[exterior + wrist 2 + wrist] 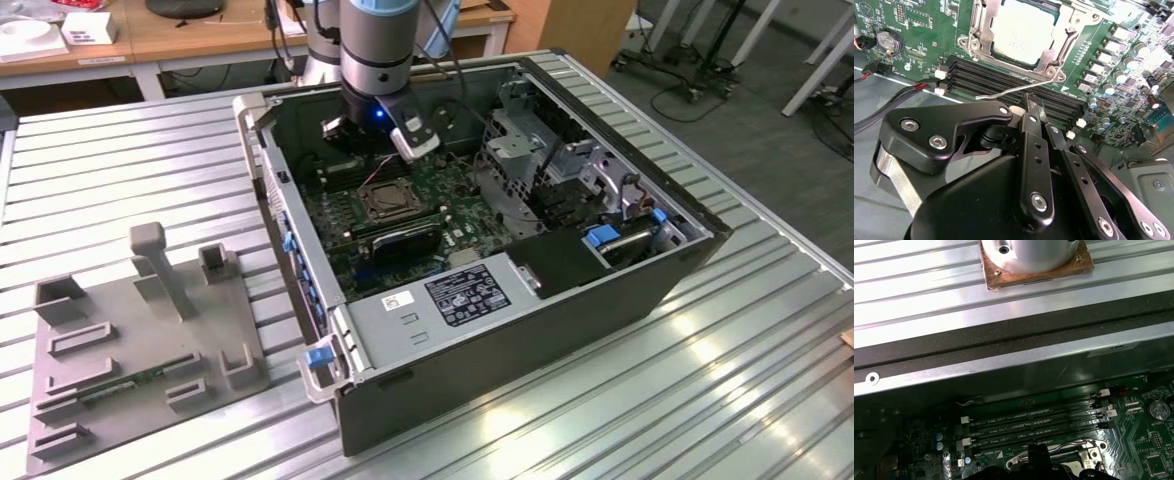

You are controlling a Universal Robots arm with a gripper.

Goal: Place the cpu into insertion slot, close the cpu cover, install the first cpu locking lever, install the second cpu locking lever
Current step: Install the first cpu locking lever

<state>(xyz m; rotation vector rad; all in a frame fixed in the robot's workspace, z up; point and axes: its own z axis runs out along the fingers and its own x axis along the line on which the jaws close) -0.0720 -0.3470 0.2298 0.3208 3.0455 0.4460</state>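
- cpu lies flat and square in the insertion slot, its pale metal face showing through the window of the cpu cover. Seated like this, it lines up with the socket.
- cpu cover is down over the chip, its silver frame resting along the chip's edges, so the placing and closing steps look done.
- A thin wire locking lever runs along the socket edge nearest the gripper. Its free end reaches out over the long black memory slots. I judge it unlatched, since that end sticks out rather than lying tucked against the frame, though the hook itself is hard to make out.
- The gripper hangs just above that lever, its tips pointing at the strip between socket and memory slots. Its fingers are drawn together with no gap I can see and nothing held between them. Closed tips suit pushing a slim wire rather than pinching it. Whether they touch the lever I cannot tell.
- In the exterior view the arm reaches down into the open computer case, which lies on its side on the slatted tabletop so that the board faces up. A grey fixture tray sits at the exterior view's left, apart from the case.
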